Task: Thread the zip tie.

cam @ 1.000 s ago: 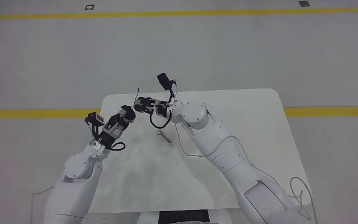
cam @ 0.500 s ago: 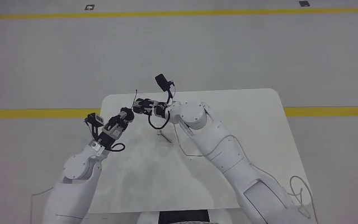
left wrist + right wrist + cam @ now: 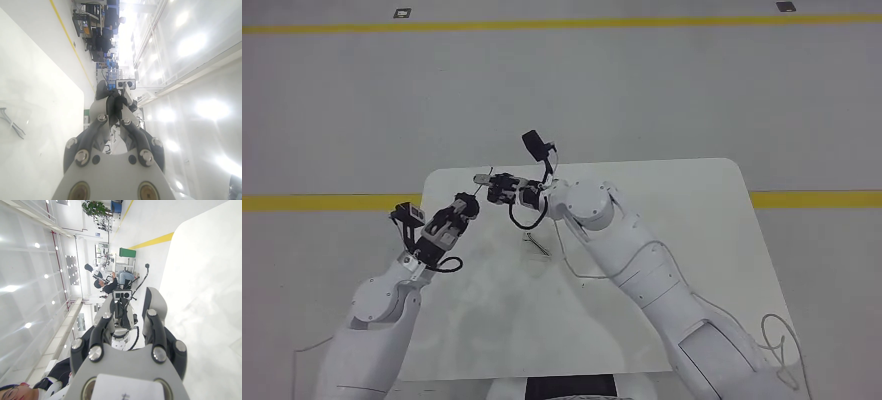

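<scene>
Zip tie (image 3: 146,271) sits pinched in left claw (image 3: 113,95); right claw (image 3: 130,298) gapes.

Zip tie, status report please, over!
Right tool open, left tool facing it. Zip tie in air by them, head free. Spare ties on table, out of the way.

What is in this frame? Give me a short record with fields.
table: white, rounded corners
tie: black, held above the table, head end free
left end effector: shut on the tie
right end effector: open, close to the left one
spare ties: small bundle lying on the table near the right arm
threading: not yet done, no loop visible
</scene>
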{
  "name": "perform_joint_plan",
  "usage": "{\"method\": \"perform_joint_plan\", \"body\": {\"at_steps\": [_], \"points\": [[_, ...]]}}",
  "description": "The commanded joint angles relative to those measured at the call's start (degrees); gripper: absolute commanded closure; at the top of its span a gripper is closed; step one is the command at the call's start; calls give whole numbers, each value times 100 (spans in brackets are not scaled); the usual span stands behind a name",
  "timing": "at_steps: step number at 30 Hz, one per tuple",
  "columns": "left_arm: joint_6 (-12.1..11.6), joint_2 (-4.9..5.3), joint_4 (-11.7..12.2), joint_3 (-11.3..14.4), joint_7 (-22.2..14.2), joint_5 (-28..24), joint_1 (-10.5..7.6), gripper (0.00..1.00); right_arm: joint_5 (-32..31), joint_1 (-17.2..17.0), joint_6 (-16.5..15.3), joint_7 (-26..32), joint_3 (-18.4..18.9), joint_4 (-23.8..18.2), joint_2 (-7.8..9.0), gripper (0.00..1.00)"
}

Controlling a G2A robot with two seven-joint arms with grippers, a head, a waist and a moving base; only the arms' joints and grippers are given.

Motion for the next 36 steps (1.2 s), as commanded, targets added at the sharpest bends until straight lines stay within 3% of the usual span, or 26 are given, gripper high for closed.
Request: {"method": "perform_joint_plan", "body": {"at_steps": [1,4,7,10,11,14,22,27,30,36], "points": [[27,3,-15,-15,-30,-55,12,100,-8,-2,-8,-22,18,-8,10,0],[132,7,-77,-47,-124,-250,40,100,-32,-15,-10,-68,57,-21,31,0],[431,13,-187,-112,-282,-682,94,100,-79,-41,9,-137,114,-40,58,0],[993,21,-299,-226,-513,-1418,156,100,-125,-70,45,-167,166,-68,86,0],[1340,26,-344,-294,-635,-1829,187,100,-147,-83,63,-190,193,-84,99,0],[2051,46,-437,-522,-791,-2606,243,100,-191,-130,103,-249,261,-146,131,0],[3422,89,-434,-943,-885,-3903,303,100,-287,-250,150,-345,391,-288,205,0],[3422,154,-379,-826,-833,-4367,382,100,-305,-289,153,-419,421,-339,230,0],[3422,243,-377,-713,-821,-4626,388,100,-309,-309,178,-496,432,-355,239,0],[3422,243,-377,-713,-821,-4626,388,100,-309,-309,178,-496,432,-355,239,0]]}}
